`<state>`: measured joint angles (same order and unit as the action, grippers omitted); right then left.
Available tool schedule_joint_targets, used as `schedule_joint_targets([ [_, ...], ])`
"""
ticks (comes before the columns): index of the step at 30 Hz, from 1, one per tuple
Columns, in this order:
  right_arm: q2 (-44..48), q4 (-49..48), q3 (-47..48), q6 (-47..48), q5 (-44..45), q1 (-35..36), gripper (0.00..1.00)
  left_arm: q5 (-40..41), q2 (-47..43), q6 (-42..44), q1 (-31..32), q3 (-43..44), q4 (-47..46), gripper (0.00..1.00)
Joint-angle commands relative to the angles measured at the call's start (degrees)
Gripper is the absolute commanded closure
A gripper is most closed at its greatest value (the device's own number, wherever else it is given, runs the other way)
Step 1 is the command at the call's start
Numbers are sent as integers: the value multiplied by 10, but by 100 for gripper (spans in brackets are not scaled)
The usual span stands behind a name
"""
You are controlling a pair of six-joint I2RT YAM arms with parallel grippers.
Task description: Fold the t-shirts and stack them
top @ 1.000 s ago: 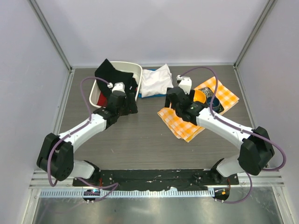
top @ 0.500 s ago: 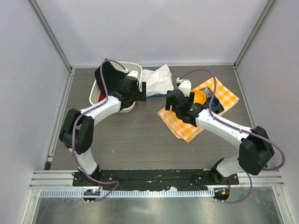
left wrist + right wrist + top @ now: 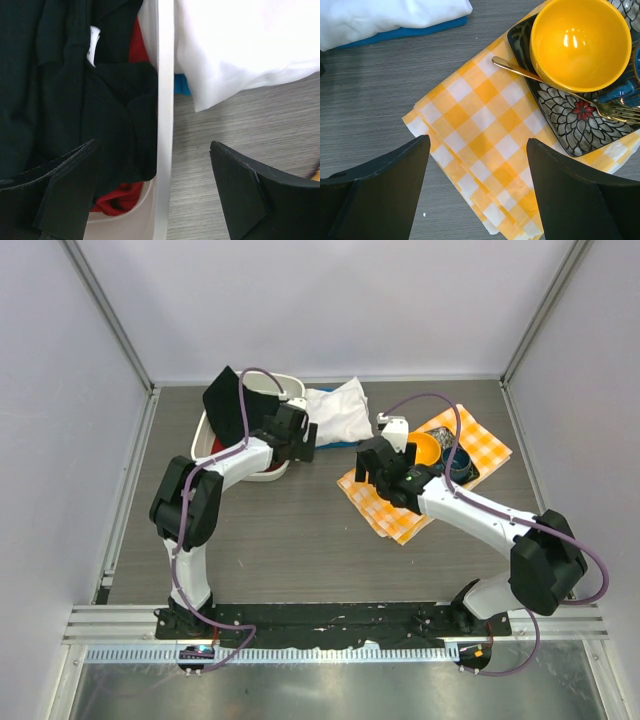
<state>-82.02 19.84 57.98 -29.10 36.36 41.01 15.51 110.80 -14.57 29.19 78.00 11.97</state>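
The left arm has folded in since a second ago: then its elbow lay low on the left and its pincer hung over the near part of the white bin [image 3: 296, 386]. Now the left gripper [image 3: 305, 435] sits at the bin's right rim. Its jaws are spread wide and empty, one finger inside the wall and one outside.

The black t-shirt [image 3: 50, 100], its white label [image 3: 92, 45] showing, lies heaped in the bin over a red cloth [image 3: 117, 205] and drapes over the far left rim. Just outside the wall the white t-shirt [image 3: 335, 410] lies on the table on top of the blue t-shirt [image 3: 181, 85], of which only an edge peeks out.

The right gripper [image 3: 477, 145] has barely shifted. It hovers wide open and empty above the orange-and-white checked cloth [image 3: 390, 515], near the yellow bowl [image 3: 580, 42] on its patterned dark tray [image 3: 565, 120].
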Motion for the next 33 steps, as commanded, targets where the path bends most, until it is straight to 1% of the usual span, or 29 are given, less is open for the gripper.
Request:
schedule_joint_targets([
  [1, 12, -19, -6, -16, 7, 3, 16, 27, 9, 9, -2, 15, 26, 9],
  [2, 12, -19, -7, -16, 5, 3, 16, 27, 9, 9, -4, 14, 27, 11],
  [4, 18, -23, -12, -17, 4, 2, 16, 27, 9, 5, -9, 8, 29, 29],
  [5, 18, -23, -14, -17, 1, 3, 16, 26, 8, 2, -10, 8, 31, 40],
  [6, 19, -24, -15, -18, 0, 3, 16, 26, 8, 2, -12, 8, 31, 60],
  [7, 22, -24, -17, -18, -1, 3, 16, 26, 8, 2, -13, 8, 37, 70],
  [8, 23, -24, -18, -19, -3, 3, 16, 25, 9, 2, -13, 8, 38, 78],
  [9, 24, -24, -19, -21, -5, 2, 16, 26, 10, 2, -14, 8, 40, 94],
  [10, 27, -24, -22, -21, -6, 3, 16, 28, 13, 0, -14, 11, 47, 100],
  [16, 36, -26, -30, -24, -14, 3, 16, 48, 17, 2, -25, 22, 71, 100],
  [21, 44, -34, -34, -28, -26, 3, 16, 40, 31, 4, -77, 65, 129, 100],
  [25, 49, -41, -37, -32, -43, 3, 16, 31, 37, 42, -117, 106, 155, 100],
  [29, 52, -45, -37, -32, -51, 4, 16, -3, 53, 90, -174, 145, 178, 100],
  [33, 52, -49, -37, -30, -52, 3, 16, -16, 78, 136, -207, 175, 197, 100],
])
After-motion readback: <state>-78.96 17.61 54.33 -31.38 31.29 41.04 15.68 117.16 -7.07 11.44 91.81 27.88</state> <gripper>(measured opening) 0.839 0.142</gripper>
